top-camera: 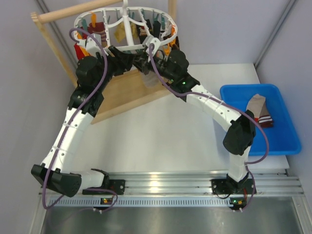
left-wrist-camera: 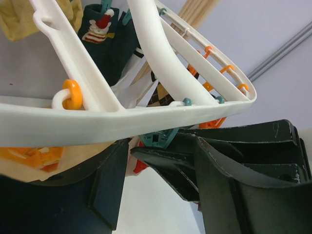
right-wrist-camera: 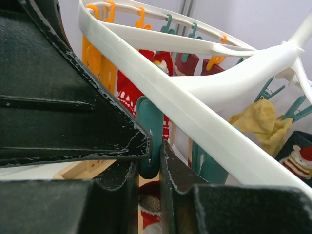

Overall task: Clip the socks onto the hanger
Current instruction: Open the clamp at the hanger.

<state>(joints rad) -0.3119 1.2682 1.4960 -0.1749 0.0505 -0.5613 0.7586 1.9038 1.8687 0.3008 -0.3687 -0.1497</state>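
From above, both arms reach the hanger (top-camera: 126, 22), hung from a wooden frame (top-camera: 73, 13); socks (top-camera: 257, 106) lie in a blue bin (top-camera: 280, 131) on the desk (top-camera: 161, 136). Left wrist: left fingers (left-wrist-camera: 109, 180) apart under its ring. Right wrist: right fingers (right-wrist-camera: 170, 165) clamped on a teal peg (right-wrist-camera: 150, 122).

The hanger (left-wrist-camera: 97, 119) runs off both wrist views; the left end effector's (left-wrist-camera: 129, 156) hold is unclear.
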